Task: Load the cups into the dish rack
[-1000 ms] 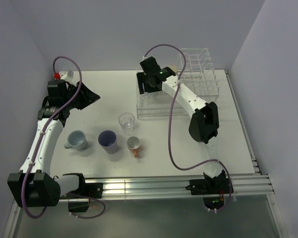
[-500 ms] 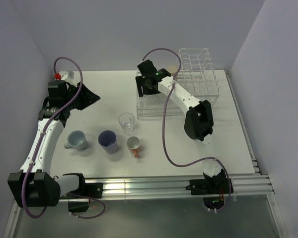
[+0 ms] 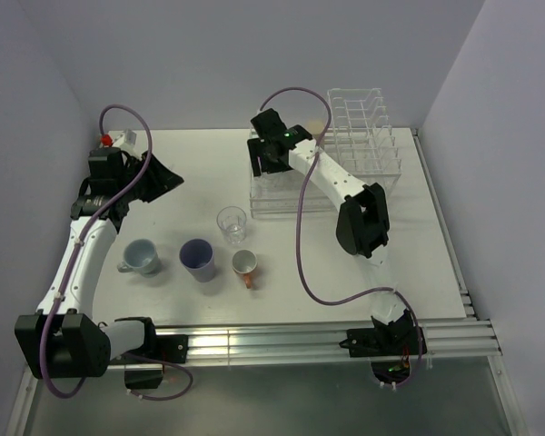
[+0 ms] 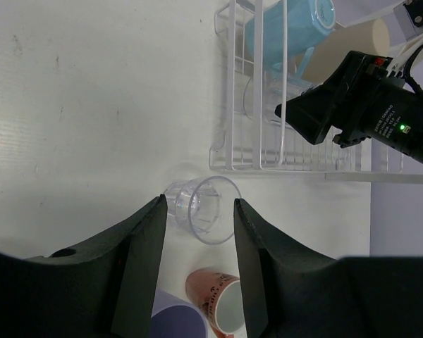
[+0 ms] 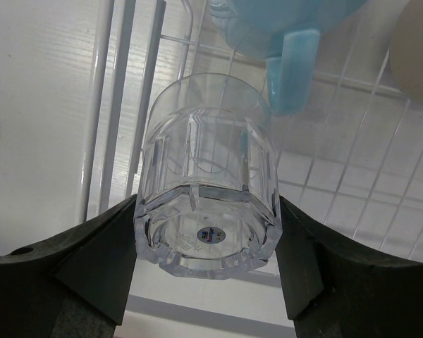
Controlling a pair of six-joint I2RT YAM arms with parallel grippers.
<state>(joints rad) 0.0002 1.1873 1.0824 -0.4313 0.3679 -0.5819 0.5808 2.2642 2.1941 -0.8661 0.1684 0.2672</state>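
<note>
My right gripper (image 5: 206, 243) is shut on a clear glass (image 5: 206, 176), held bottom-up over the low section of the dish rack (image 5: 106, 105). Beside it in the rack lie a light blue cup (image 5: 282, 28) and a tan cup (image 5: 417, 49). My left gripper (image 4: 199, 225) hangs open above the table at the left (image 3: 163, 177), touching nothing. A second clear glass (image 3: 232, 224) stands on the table and shows between the left fingers (image 4: 144, 246) from afar. A purple cup (image 3: 197, 257), a grey-blue mug (image 3: 142, 257) and an orange-handled mug (image 3: 244, 264) stand in a row nearer the front.
The taller section of upright dividers (image 3: 363, 127) fills the rack's right part. Walls close the table at the back and on both sides. A metal rail (image 3: 300, 341) runs along the front edge.
The right gripper with the clear glass has moved down a little over the rack's low section, then held still. The left arm has stayed put.
</note>
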